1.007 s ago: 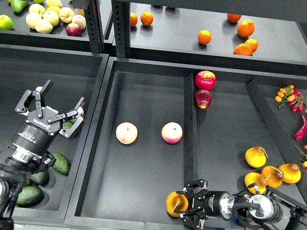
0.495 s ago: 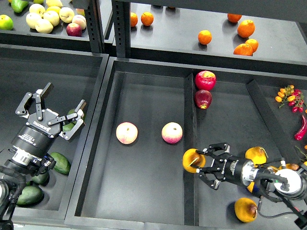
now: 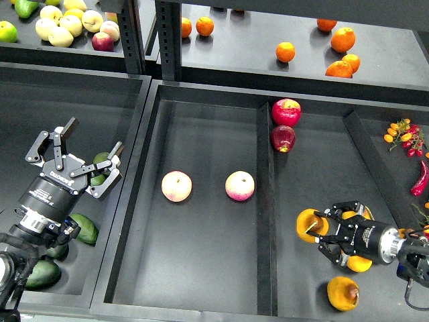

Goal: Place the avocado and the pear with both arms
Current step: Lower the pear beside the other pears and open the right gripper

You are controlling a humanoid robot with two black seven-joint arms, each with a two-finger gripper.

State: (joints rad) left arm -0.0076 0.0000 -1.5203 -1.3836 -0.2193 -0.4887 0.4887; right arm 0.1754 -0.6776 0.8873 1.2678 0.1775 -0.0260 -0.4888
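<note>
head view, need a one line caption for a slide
Right gripper holds a pear over the right bin while the open left gripper hovers above an avocado in the left bin.

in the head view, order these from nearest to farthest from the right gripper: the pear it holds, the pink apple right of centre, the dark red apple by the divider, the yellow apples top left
From the right gripper:
1. The pear, in its grasp, right compartment.
2. The pink apple, in the middle tray, to its left.
3. The dark red apple, farther back beside the divider.
4. The yellow apples, far shelf, top left.
</note>
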